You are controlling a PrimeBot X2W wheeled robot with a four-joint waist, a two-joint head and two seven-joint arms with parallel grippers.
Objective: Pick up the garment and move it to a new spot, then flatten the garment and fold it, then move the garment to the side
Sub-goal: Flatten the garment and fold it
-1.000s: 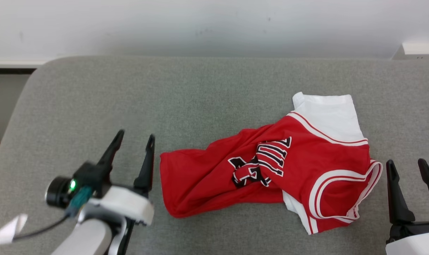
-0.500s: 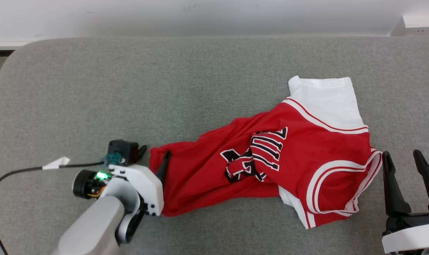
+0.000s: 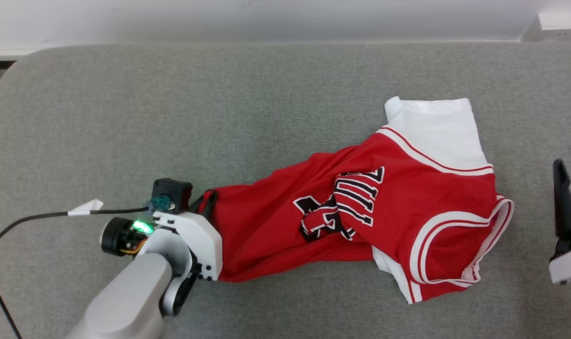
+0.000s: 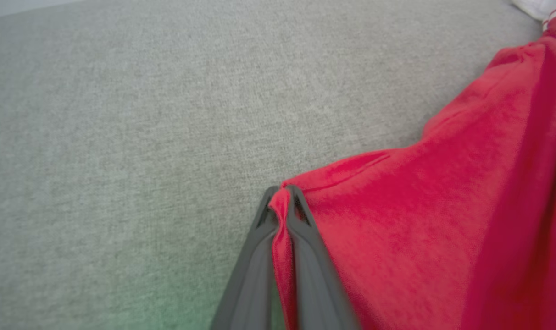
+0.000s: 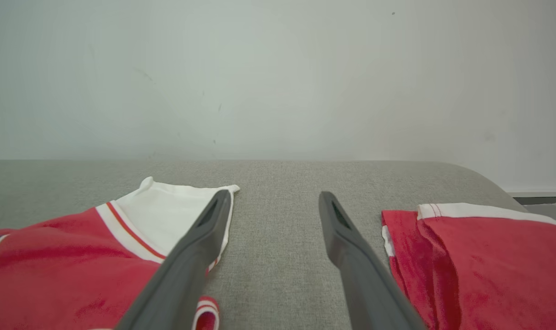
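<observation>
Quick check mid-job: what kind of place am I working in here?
Probably an indoor room, home-like or a lab mock-up: a grey fabric cushion like a sofa or bed, a plain white wall behind it, and a wall socket.

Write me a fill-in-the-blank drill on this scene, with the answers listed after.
The left gripper is shut on the edge of the jersey, whose main colour is ____.
The right gripper stands ____, holding nothing.
The jersey lies on a cushioned surface coloured ____.
The jersey's far panel is plain ____.
Missing words: red; open; grey; white.
</observation>
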